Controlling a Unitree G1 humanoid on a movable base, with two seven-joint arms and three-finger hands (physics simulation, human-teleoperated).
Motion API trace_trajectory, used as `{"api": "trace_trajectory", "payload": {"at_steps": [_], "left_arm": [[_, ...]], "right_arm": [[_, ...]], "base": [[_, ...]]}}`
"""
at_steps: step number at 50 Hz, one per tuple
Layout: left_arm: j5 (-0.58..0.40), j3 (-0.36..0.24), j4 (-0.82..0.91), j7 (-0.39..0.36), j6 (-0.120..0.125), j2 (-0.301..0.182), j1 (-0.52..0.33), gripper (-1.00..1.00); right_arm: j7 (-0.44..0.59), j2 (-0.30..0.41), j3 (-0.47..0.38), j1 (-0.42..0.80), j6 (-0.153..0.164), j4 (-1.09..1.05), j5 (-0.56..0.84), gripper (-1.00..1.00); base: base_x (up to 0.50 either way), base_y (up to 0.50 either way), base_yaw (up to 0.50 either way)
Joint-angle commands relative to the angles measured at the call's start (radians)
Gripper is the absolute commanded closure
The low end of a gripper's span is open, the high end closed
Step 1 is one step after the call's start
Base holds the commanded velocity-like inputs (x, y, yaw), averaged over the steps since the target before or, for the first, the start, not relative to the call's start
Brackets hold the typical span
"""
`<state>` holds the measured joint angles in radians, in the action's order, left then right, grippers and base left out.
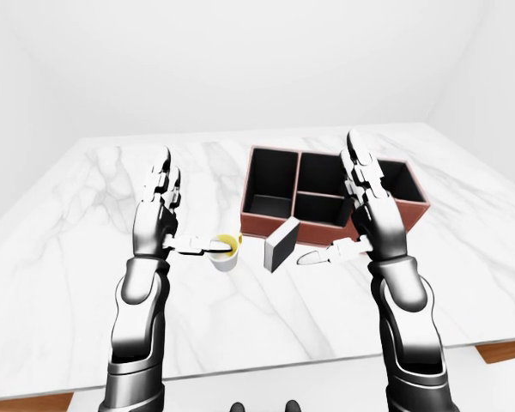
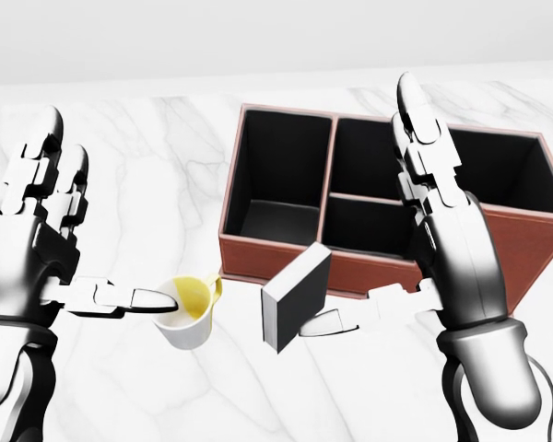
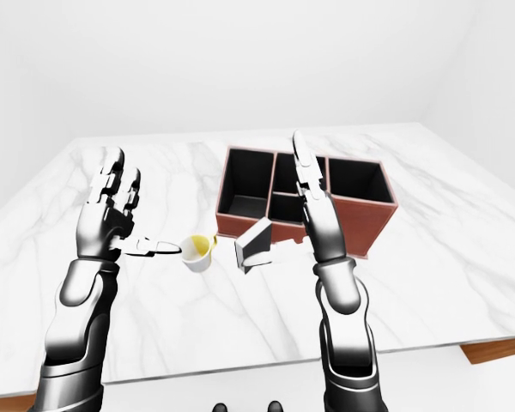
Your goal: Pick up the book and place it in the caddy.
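In the head view, the book [image 2: 296,297] stands tilted on the marble counter [image 2: 147,175], its long axis rising toward upper right, just below the caddy [image 2: 369,267]. The right robot hand [image 2: 447,249] is spread, thumb beside the book. In the left-eye view, the left robot hand [image 1: 159,219] is spread, thumb overlapping a yellow-lined cup [image 1: 226,253].

The head view looks down close on the caddy [image 2: 387,207]; both eye views sit farther back, seemingly higher, sharing it mid-desk [image 1: 86,257].
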<state>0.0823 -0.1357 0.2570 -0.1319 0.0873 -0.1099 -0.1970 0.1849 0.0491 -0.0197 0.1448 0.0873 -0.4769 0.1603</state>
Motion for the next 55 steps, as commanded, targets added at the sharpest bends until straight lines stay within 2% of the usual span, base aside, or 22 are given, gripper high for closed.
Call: {"api": "trace_trajectory", "payload": {"at_steps": [1,55], "left_arm": [[-0.002,0.001,-0.002,0.001,0.0,0.001,0.0,-1.0],[-0.001,-0.001,-0.009,0.0,0.0,0.0,0.001,-1.0]], "right_arm": [[0.002,0.001,-0.002,-0.002,0.0,0.002,-0.001,-1.0],[0.006,-0.001,0.0,-0.017,0.0,0.02,0.002,-1.0]], "base": [[0.06,0.0,0.0],[0.06,0.0,0.0]]}}
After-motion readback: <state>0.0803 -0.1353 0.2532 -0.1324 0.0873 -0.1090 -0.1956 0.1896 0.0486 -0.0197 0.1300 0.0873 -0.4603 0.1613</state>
